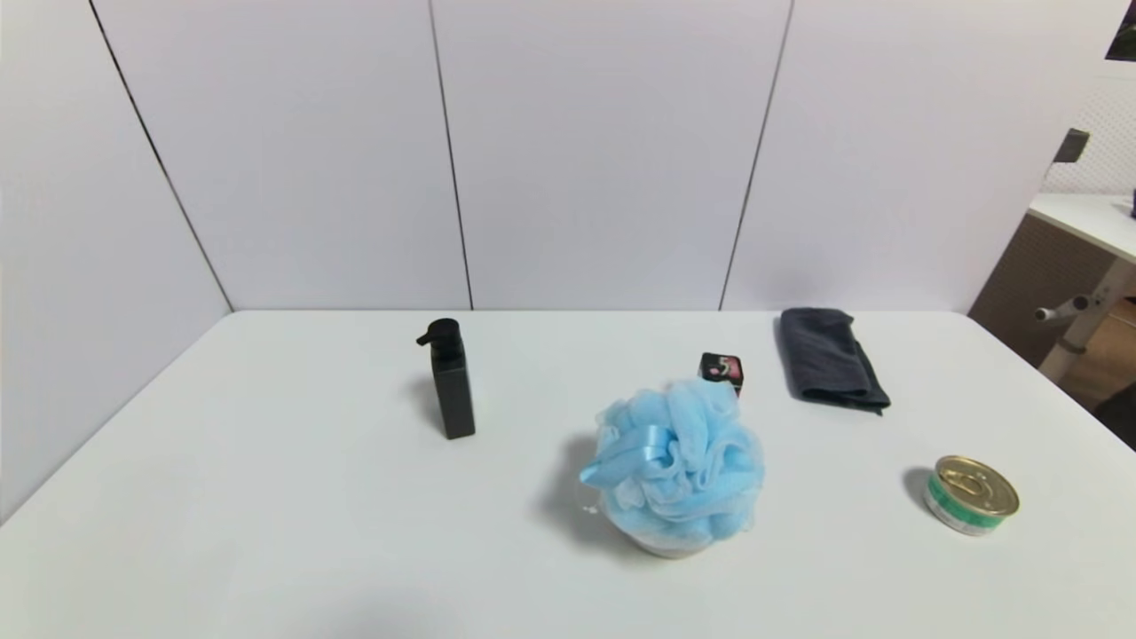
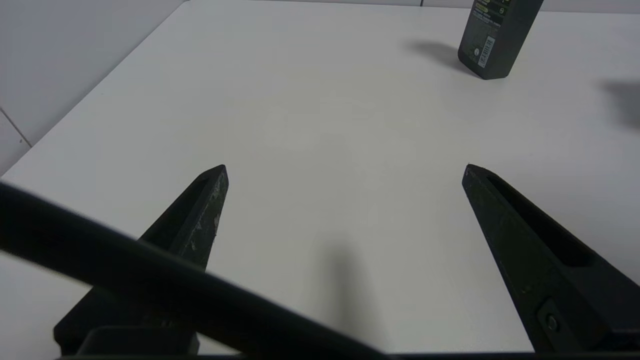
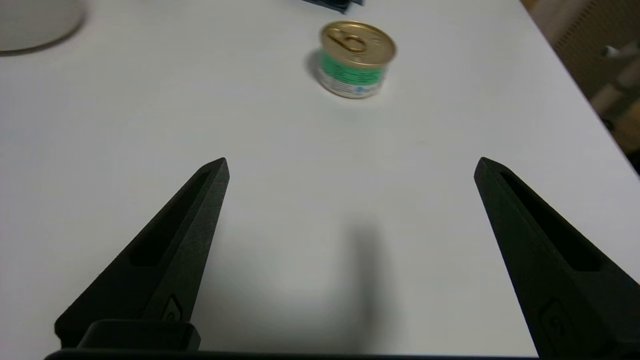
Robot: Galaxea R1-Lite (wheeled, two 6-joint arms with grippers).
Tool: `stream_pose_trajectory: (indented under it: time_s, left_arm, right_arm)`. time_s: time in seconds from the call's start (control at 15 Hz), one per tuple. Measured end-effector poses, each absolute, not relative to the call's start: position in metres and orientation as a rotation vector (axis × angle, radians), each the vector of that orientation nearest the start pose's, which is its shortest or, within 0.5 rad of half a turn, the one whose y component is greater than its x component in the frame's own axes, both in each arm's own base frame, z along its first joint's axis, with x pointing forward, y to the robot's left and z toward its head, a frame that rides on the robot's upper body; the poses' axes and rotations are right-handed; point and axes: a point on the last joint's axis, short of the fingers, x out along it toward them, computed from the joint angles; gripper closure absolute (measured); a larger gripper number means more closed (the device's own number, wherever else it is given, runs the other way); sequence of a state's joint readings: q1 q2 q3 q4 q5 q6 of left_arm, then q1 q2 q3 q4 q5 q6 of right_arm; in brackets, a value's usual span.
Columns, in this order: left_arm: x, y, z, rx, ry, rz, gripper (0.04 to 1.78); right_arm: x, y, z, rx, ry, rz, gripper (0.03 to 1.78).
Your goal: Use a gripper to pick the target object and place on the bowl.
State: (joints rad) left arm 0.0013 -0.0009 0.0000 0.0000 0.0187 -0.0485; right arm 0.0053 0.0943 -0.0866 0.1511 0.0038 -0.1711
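My left gripper [image 2: 345, 170] is wide open and holds nothing. Its two black fingers [image 2: 200, 220] point out over the bare white table [image 2: 310, 115]. Far ahead of it stands a tall black pump bottle [image 2: 497, 37]. My right gripper [image 3: 350, 167] is wide open too, and it holds nothing. It also hangs over bare table, and a little way ahead of it sits a small tin can [image 3: 356, 60] with a gold lid and a green band. At the far edge of that view I can see a bit of a pale round thing; I think it is the bowl, but I cannot be sure.

From my head, I cannot see either arm, so both are pulled back near me.

In the middle of the table sits the blue bath pouf [image 1: 674, 461]. It is fluffy and has a shiny blue ribbon on it. It rests on top of the bowl [image 1: 667, 547]. The pouf is so big that it hides nearly all of the bowl; only a bit of the pale bottom peeks out under it.

Just behind the pouf is a small black box [image 1: 721, 370]. A dark folded towel [image 1: 830, 358] lies farther back on my right.

I think the job is done. The pouf is on the bowl and nothing is holding it. It looks like it sits fine, with a small lean to my left. I see nothing left to do.
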Motion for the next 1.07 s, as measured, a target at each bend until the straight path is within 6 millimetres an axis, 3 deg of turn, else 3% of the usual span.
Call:
stream_pose_trajectory:
  time_s: [0.33,1.07]
  left_arm:
    - [-0.0229,0.0004,0.0755,-0.048,-0.001,0.02,0.13]
    - [-0.0229,0.0004,0.0755,-0.049,-0.001,0.021,0.13]
  right_arm:
    - [-0.0227,0.0007,0.0791,-0.087,-0.013,0.038,0.12]
    - [-0.023,0.0002,0.0773,-0.045,-0.019,0.016,0.12]
